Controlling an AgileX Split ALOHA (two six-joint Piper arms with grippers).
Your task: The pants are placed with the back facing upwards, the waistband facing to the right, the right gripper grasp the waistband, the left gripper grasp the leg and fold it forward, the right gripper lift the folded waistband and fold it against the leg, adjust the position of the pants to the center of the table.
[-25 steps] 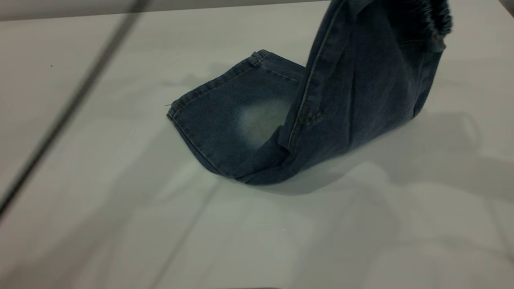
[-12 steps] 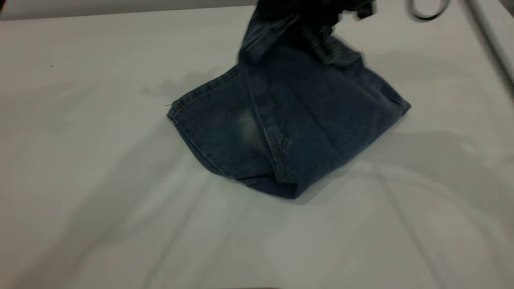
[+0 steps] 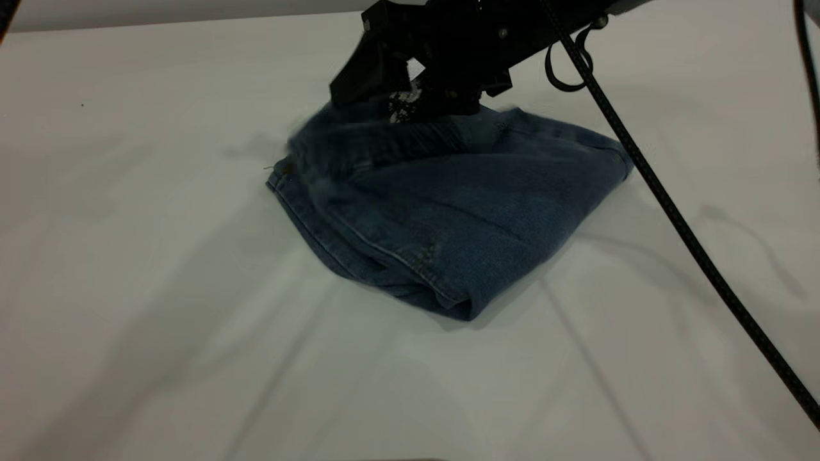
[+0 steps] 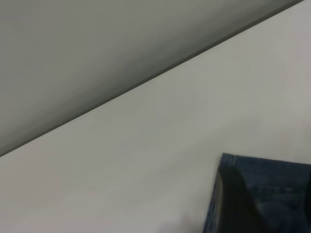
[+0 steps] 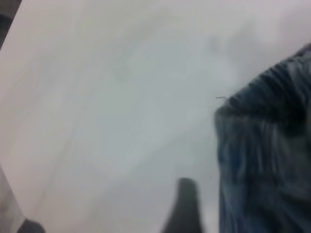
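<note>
Right gripper jaws: cannot tell whether pinching, low over blurred waistband toward table's far edge. Grey label on its body unreadable. Denim shorts folded over, mid-table. Left gripper a dark wedge beside a hem corner, jaws not discernible.

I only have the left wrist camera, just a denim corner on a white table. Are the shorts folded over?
Observer: Yes. The exterior view shows the pants doubled into a compact bundle on the table.
Operator: Where's the right gripper?
Observer: The right gripper is low over the bundle's far edge. The left gripper is outside the exterior view.
Operator: Can you see the waistband?
Observer: The right wrist view shows the ruched waistband close by.
</note>
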